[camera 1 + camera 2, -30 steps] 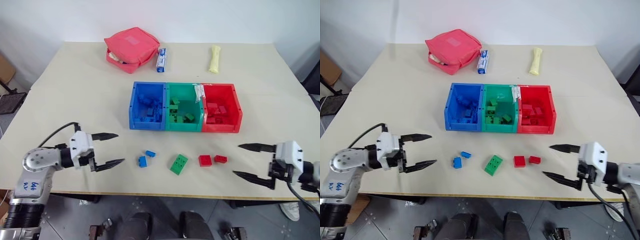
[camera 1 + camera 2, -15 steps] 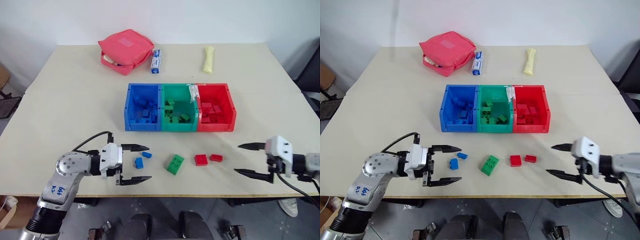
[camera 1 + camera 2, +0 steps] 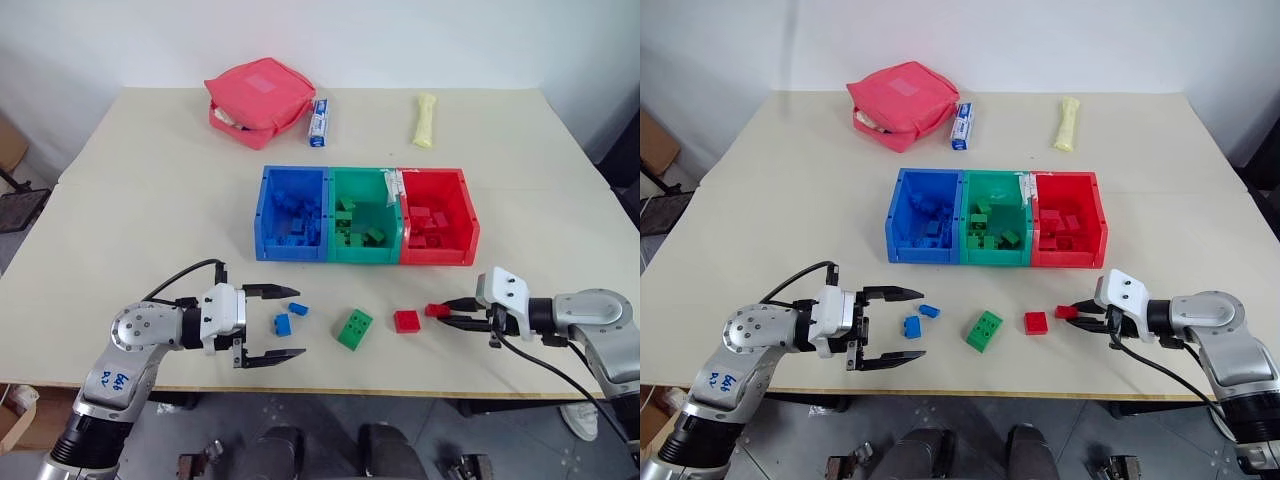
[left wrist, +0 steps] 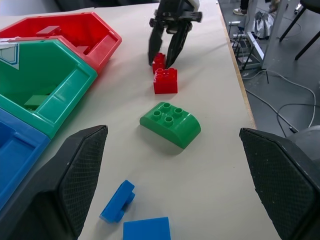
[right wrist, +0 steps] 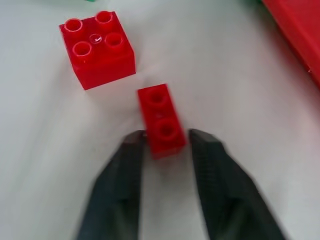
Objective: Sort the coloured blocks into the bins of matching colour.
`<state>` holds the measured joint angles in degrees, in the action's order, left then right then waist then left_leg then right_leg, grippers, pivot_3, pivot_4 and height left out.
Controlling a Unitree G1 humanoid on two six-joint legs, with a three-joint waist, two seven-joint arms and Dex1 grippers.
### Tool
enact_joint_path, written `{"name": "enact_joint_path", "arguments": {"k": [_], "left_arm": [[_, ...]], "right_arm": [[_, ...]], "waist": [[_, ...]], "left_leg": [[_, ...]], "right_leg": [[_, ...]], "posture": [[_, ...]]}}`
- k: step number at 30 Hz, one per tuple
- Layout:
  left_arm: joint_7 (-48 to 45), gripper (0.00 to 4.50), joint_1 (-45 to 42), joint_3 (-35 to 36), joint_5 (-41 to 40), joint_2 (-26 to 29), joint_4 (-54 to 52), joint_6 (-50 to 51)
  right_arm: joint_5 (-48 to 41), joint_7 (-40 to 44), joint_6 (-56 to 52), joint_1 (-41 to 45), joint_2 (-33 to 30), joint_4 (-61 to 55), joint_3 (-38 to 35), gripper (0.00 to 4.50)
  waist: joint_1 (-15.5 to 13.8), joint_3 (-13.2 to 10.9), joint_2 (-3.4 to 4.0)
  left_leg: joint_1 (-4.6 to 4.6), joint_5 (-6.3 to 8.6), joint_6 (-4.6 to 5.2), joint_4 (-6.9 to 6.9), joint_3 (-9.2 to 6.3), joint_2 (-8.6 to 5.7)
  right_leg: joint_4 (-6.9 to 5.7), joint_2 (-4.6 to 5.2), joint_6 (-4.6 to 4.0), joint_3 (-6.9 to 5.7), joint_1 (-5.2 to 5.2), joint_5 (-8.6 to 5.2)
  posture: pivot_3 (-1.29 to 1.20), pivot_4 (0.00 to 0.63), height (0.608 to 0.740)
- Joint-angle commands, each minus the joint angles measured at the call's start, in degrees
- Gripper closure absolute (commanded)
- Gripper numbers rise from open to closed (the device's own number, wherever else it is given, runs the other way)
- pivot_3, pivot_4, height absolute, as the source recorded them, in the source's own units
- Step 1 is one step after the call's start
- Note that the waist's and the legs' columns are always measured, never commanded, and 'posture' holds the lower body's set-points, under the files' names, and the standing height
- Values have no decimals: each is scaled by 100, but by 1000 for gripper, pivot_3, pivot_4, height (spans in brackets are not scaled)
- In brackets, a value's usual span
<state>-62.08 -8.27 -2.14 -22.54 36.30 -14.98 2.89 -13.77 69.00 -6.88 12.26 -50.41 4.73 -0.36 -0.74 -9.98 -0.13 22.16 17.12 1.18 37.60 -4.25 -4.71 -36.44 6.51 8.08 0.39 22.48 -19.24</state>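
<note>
A: Right gripper (image 5: 165, 145)?
B: Clamped on the narrow red brick (image 5: 161, 120), its near end hidden between the fingertips.
A: Left gripper (image 3: 285, 322)?
B: Spread wide, blue bricks (image 3: 283, 324) below its fingers, untouched.

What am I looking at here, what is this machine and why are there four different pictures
It is a two-armed robot sorting toy blocks by colour. Two pictures come from cameras in its head, looking down at a table; the other two come from cameras on its wrists. On the table sit joined blue, green and red bins, with loose blocks in front. The right gripper has closed on the small red block, next to a bigger red block. The left gripper is open above two blue blocks. A green block lies between.
</note>
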Motion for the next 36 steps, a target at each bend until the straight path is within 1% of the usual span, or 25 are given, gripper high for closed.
{"name": "enact_joint_path", "arguments": {"k": [1,3,6,9,11,13,15,16,19,21,23,25,27,29,32,34,36], "left_arm": [[215,0,-46,177,-194,-200,-42,-36],[364,0,-118,246,-356,-328,-66,155],[696,0,-249,364,-501,-528,-86,428],[792,0,-279,410,-501,-557,-74,502],[837,0,-272,447,-454,-542,-22,503],[860,0,-265,464,-418,-533,-6,501],[876,0,-240,499,-386,-500,-23,478],[877,0,-231,517,-365,-486,-11,455],[893,0,-255,522,-351,-484,38,454],[846,0,-259,474,-342,-466,57,452],[796,0,-242,438,-312,-440,94,409],[720,0,-252,430,-327,-424,149,370],[498,0,-293,346,-197,-333,257,143],[309,0,-311,267,-96,-268,371,-45],[-43,0,-354,119,-37,-171,558,-203],[-470,0,-324,-117,197,96,733,-425],[-635,0,-309,-189,320,198,893,-661]], "right_arm": [[-876,53,-8,-113,244,-356,-697,4070],[-1241,-146,-170,17,374,-472,-1078,4070],[-1397,-901,-527,587,577,-372,-1423,4070],[-1295,-1250,-727,934,645,-222,-1438,4070],[-979,-1559,-765,1426,657,153,-1270,4070],[-786,-1689,-775,1714,669,382,-1138,4070],[-628,-1729,-705,2152,775,692,-933,3319],[-480,-1874,-627,2317,832,840,-865,3046],[-362,-1981,-665,2412,849,931,-823,2051],[-387,-1920,-714,2264,751,810,-881,1282],[-494,-1820,-749,2004,634,600,-1024,714],[-810,-1493,-623,1633,546,262,-1281,97],[-1236,-978,-390,1115,481,-248,-1603,38],[-1428,-683,-475,583,292,-640,-1823,38],[-1375,-291,-489,-257,-100,-827,-2100,38],[-1338,-52,-823,-862,-434,-914,-2164,38],[-1235,87,-650,-1185,-519,-869,-2132,38]], "waist": [[-9,0,0],[-25,0,0],[-1,0,0],[-1,0,0],[6,0,0],[10,0,0],[32,0,0],[52,0,0],[71,0,0],[56,0,0],[46,0,0],[39,0,0],[24,0,0],[24,0,1],[15,0,1],[10,0,1],[20,0,1]], "left_leg": [[1,0,0,-1,0,0],[1,0,0,-1,0,0],[1,0,0,5,5,0],[-1,2,-4,7,2,4],[1,3,-4,2,1,4],[2,3,-4,2,5,1],[3,3,-4,0,5,2],[3,3,-4,1,7,2],[3,3,-4,-1,6,3],[8,3,-4,-2,-3,2],[10,4,-2,-2,-3,-1],[13,5,1,-2,-4,-2],[15,6,1,-3,-4,-2],[14,6,1,-4,-2,0],[8,6,1,-1,3,1],[2,7,3,-1,5,1],[1,7,3,-6,6,3]], "right_leg": [[0,0,0,0,1,0],[-1,0,0,-1,1,0],[-5,-2,0,-3,2,0],[-9,-5,0,-3,2,0],[-7,-5,0,-2,6,0],[-7,-4,0,-4,10,0],[-6,-4,0,-4,10,0],[-6,-5,0,-4,10,0],[-7,-5,0,-4,12,0],[-4,-3,0,-4,11,0],[-4,-1,0,-4,11,0],[-4,0,0,-5,11,0],[0,0,0,-5,11,0],[4,-2,0,-7,10,0],[4,-3,0,-7,5,0],[5,-2,0,-5,-1,0],[9,-3,0,-1,0,0]], "posture": [[0,150,740],[0,150,740],[0,150,740],[0,150,740],[0,150,740],[0,150,740],[0,150,740],[0,150,740],[0,150,740],[0,150,740],[0,150,740],[0,150,740],[0,150,740],[0,150,740],[0,150,740],[0,150,740],[0,150,740]]}}
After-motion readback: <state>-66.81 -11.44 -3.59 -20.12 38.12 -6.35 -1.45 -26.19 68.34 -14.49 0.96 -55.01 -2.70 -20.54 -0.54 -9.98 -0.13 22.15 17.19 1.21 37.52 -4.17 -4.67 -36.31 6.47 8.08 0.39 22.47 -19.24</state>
